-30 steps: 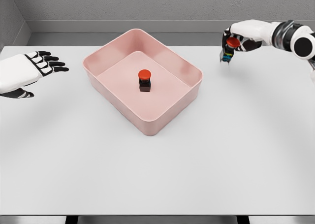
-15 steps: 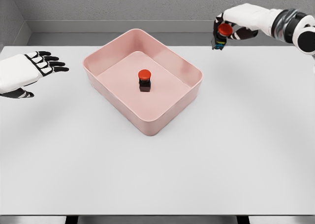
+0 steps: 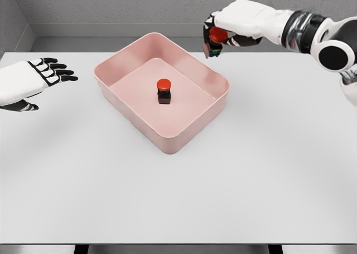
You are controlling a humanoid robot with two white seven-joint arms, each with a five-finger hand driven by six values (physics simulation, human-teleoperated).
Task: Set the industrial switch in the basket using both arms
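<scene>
1. Nearest, at the left edge: left hand (image 3: 28,82) hovering over the white table (image 3: 223,181), palm turned inward, fingers spread and slack, holding nothing. Parked well apart from the basket, probably to leave the way free for the other arm.
2. Mid-table: pink basket (image 3: 162,92), set at an angle, with one red-capped switch (image 3: 163,90) upright on its floor (that half of the job looks done).
3. Farther back, right: right hand (image 3: 223,29) clenched around a second industrial switch (image 3: 215,42), red cap tucked under the palm, dark body hanging below the fingers.
4. Held high, just beyond the basket's far right rim, presumably to clear the wall before lowering.
5. Right forearm stretched in from the upper right, wrist bent downward.
</scene>
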